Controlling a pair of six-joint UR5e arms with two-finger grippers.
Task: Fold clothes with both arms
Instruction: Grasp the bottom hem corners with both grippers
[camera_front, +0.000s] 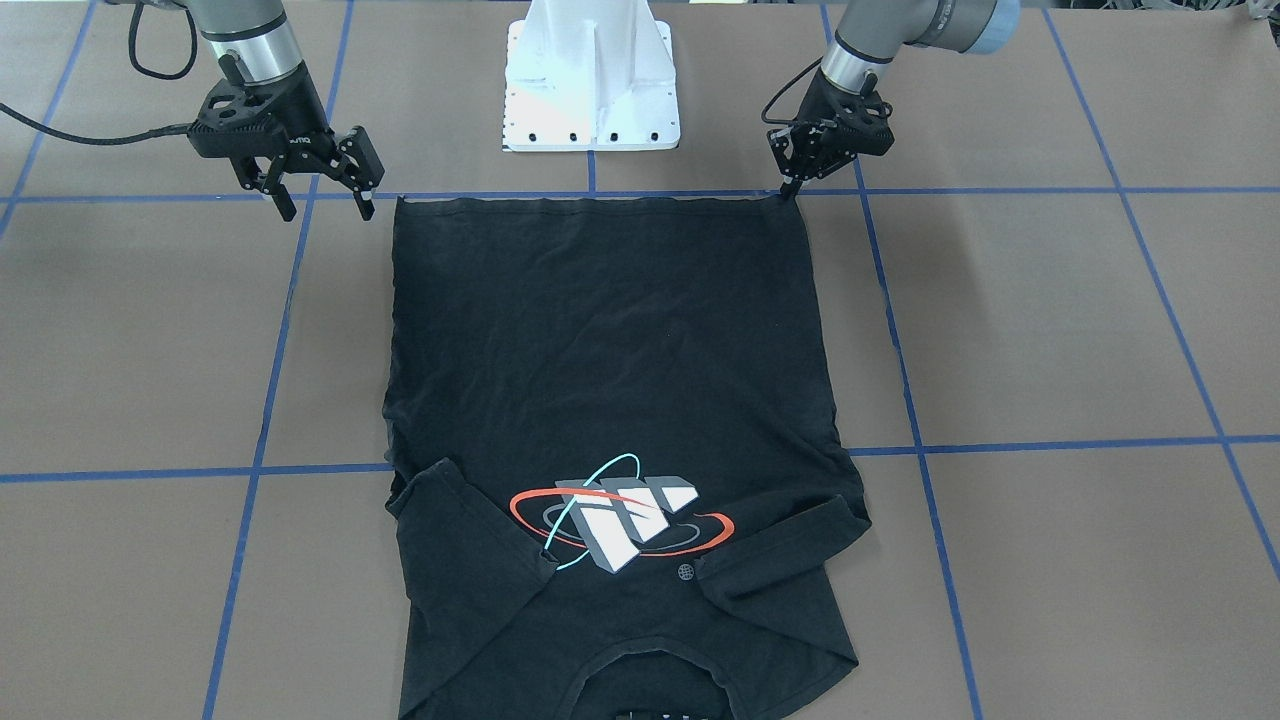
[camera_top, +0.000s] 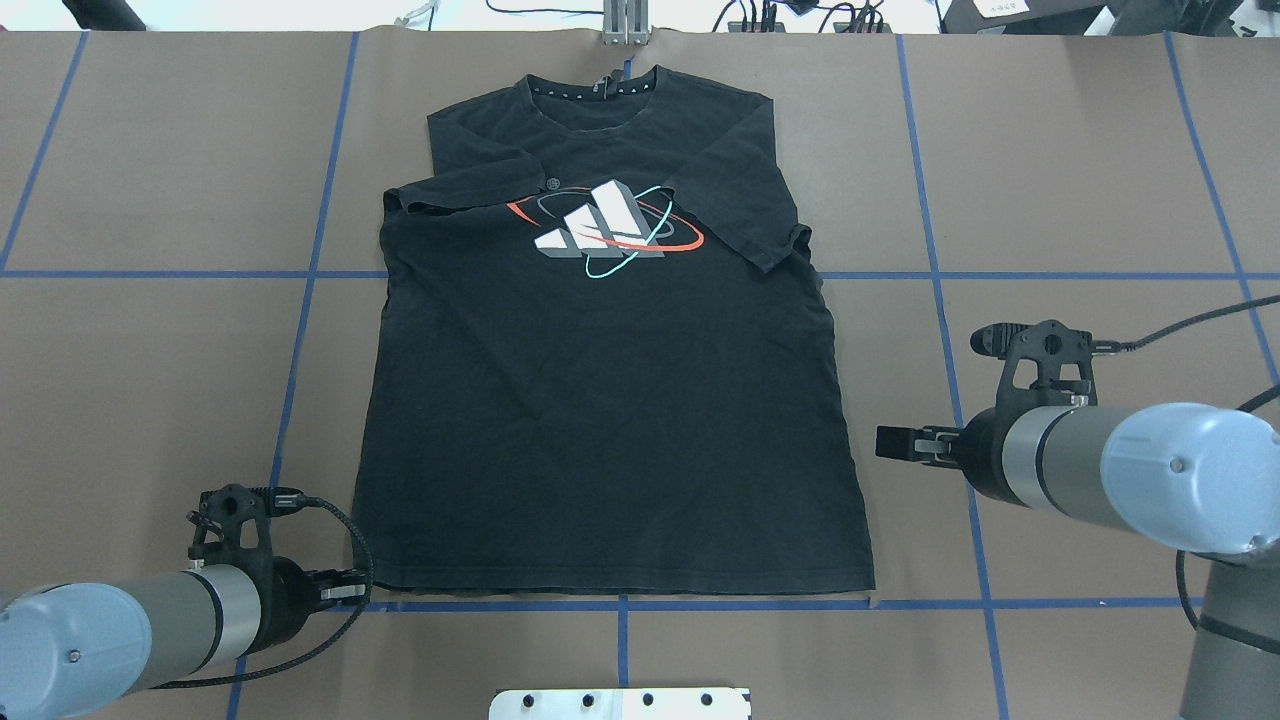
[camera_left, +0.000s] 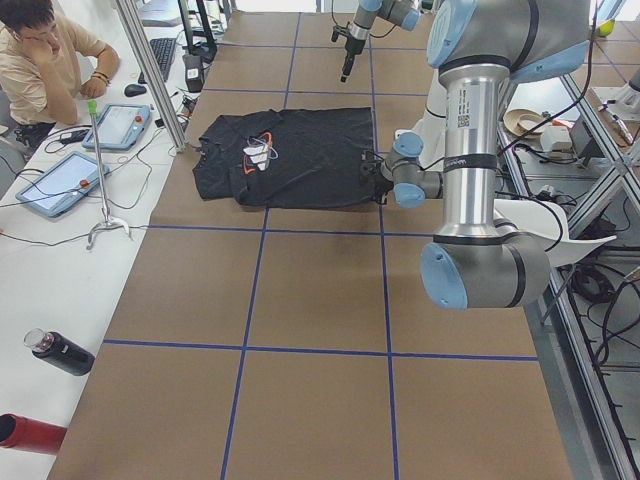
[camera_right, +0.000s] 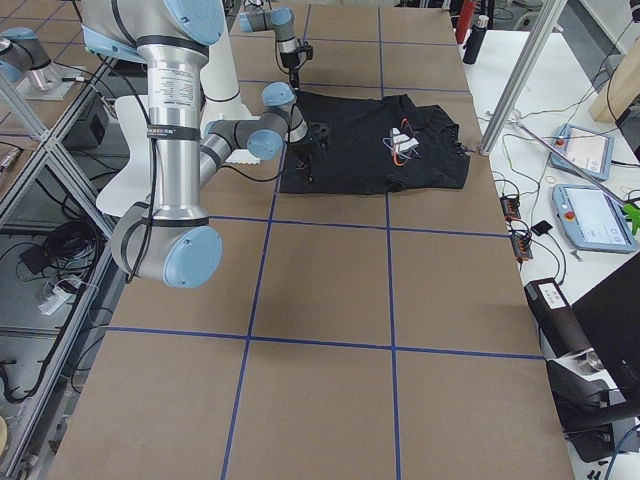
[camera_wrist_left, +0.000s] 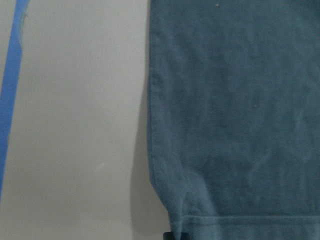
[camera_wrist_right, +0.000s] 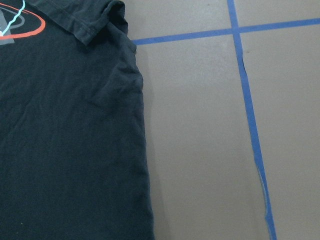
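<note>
The black T-shirt (camera_top: 600, 420) lies flat with its print (camera_top: 600, 230) up, the collar far from the robot and both sleeves folded inward. My left gripper (camera_front: 790, 188) is down at one hem corner, its fingers closed together on the cloth. In the left wrist view the hem (camera_wrist_left: 240, 218) bunches toward a fingertip (camera_wrist_left: 175, 235). My right gripper (camera_front: 325, 205) hangs open just outside the other hem corner, above the table and clear of the shirt. The right wrist view shows the shirt's side edge (camera_wrist_right: 142, 150) and one sleeve.
The white pedestal base (camera_front: 592, 90) stands just behind the hem. Blue tape lines (camera_front: 900, 350) cross the brown table. A person (camera_left: 40, 60) sits at a side bench with tablets (camera_left: 60, 180); bottles (camera_left: 60, 352) lie there too.
</note>
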